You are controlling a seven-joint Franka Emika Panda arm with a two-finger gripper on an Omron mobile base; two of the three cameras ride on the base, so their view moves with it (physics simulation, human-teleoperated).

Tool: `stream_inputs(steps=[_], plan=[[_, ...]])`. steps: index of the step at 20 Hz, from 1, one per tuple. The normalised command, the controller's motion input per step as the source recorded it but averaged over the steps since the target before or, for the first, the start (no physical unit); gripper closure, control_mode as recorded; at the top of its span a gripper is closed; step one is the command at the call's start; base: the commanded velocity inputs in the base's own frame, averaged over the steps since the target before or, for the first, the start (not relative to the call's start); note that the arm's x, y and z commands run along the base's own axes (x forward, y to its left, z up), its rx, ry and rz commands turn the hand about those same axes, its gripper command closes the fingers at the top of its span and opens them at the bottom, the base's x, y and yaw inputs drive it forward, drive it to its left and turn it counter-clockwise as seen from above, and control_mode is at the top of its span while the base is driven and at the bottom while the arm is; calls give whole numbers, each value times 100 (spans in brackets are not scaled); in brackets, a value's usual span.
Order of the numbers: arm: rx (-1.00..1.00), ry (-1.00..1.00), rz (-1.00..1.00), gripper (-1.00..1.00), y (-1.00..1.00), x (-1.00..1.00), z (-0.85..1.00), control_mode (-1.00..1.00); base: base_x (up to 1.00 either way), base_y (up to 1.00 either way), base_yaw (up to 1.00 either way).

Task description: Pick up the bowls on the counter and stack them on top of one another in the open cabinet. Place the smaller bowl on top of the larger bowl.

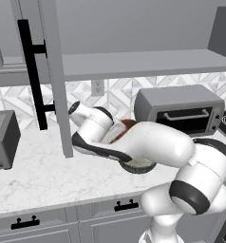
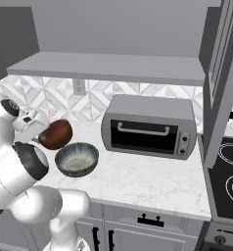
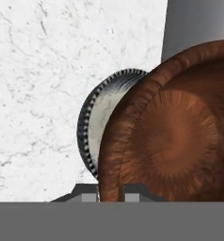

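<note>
The small bowl (image 3: 175, 136) is showing a glossy reddish-brown glaze with fine radial streaks. The large bowl (image 2: 77, 159) is looking rough and ribbed outside, pale and speckled inside. The tabletop (image 2: 148, 179) is gleaming as smooth white marble with faint grey veins.

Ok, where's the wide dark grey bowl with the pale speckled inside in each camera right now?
Left base view: a sliver of the wide dark grey bowl shows under the white arm, centre.
Right base view: lower left on the marble counter, before the small reddish-brown bowl.
Hand view: its rim peeks from behind the brown bowl.
Shared landmark: grey toaster oven.
</note>
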Motion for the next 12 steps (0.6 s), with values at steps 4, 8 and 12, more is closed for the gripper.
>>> stream_inputs(steps=[4,8,12], plan=[[-1,34,-14,100,-61,-10,-10,-100,0,0,0],[0,11,0,100,-1,16,-28,-100,0,0,0],[0,12,0,100,0,8,-39,-100,0,0,0]])
